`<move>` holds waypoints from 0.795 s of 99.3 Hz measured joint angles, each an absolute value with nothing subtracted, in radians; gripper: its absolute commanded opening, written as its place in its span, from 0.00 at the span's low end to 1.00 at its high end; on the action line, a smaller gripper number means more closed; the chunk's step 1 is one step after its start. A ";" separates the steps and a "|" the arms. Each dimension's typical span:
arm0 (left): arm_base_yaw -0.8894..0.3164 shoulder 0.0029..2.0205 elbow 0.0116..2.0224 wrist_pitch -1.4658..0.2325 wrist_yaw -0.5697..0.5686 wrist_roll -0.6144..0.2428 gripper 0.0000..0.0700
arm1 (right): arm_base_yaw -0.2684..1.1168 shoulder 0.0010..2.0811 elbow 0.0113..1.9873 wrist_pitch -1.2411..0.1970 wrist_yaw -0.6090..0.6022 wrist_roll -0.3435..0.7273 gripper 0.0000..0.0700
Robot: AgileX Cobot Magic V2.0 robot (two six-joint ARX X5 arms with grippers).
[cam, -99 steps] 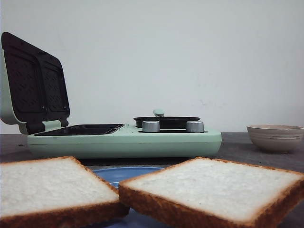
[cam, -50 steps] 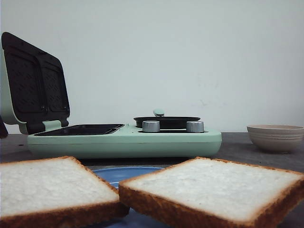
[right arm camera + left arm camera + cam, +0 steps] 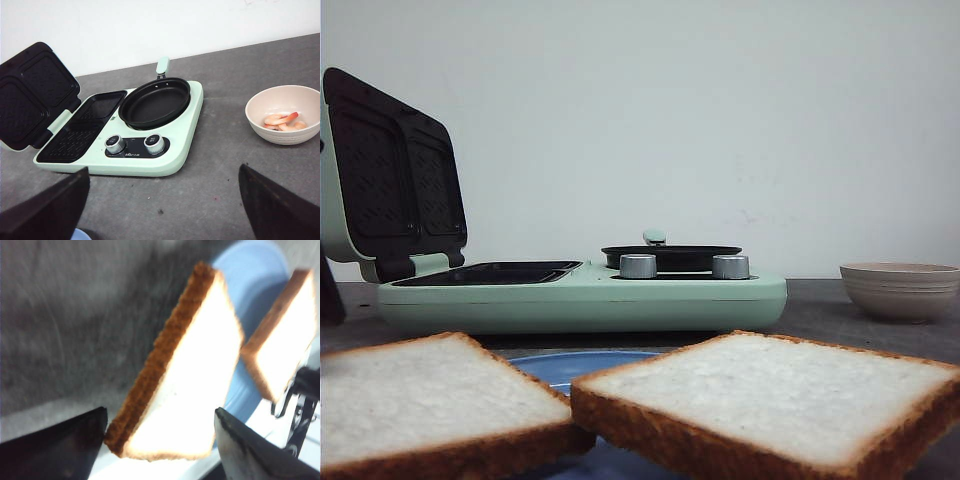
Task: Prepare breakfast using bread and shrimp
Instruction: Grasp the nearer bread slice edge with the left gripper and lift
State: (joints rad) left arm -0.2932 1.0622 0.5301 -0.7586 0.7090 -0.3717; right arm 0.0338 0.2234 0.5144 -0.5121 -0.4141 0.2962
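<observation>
Two slices of bread lie on a blue plate (image 3: 582, 365) at the front: the left slice (image 3: 430, 395) and the right slice (image 3: 760, 395). My left gripper (image 3: 160, 440) is open, and its jaws stand on either side of the near end of the left slice (image 3: 195, 375). One finger (image 3: 75, 440) is right at the brown crust. In the front view it shows only as a dark sliver (image 3: 328, 295) at the left edge. The shrimp (image 3: 284, 121) lie in a beige bowl (image 3: 280, 100). My right gripper (image 3: 162, 200) is open and empty above the table.
A mint-green breakfast maker (image 3: 580, 298) stands behind the plate with its lid (image 3: 390, 180) up, a black griddle well (image 3: 85, 130), a round black pan (image 3: 155, 102) and two knobs (image 3: 135, 144). The bowl (image 3: 900, 288) sits at the far right.
My left gripper has come further into the front view at the left edge. The left slice has shifted slightly. The rest is still.
</observation>
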 measured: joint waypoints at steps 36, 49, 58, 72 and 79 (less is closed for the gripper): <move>-0.324 1.065 0.530 -0.773 0.730 -0.365 0.08 | 0.035 0.223 0.514 -0.527 -0.414 0.296 0.84; -0.324 1.065 0.530 -0.759 0.733 -0.360 0.00 | 0.042 0.223 0.514 -0.527 -0.414 0.296 0.84; -0.324 1.065 0.530 -0.743 0.733 -0.356 0.00 | 0.044 0.223 0.514 -0.527 -0.414 0.296 0.84; -0.324 1.065 0.551 -0.738 0.768 -0.327 0.00 | 0.045 0.223 0.514 -0.529 -0.414 0.296 0.84; -0.324 1.063 0.581 -0.727 0.785 -0.321 0.00 | 0.046 0.223 0.514 -0.533 -0.414 0.296 0.84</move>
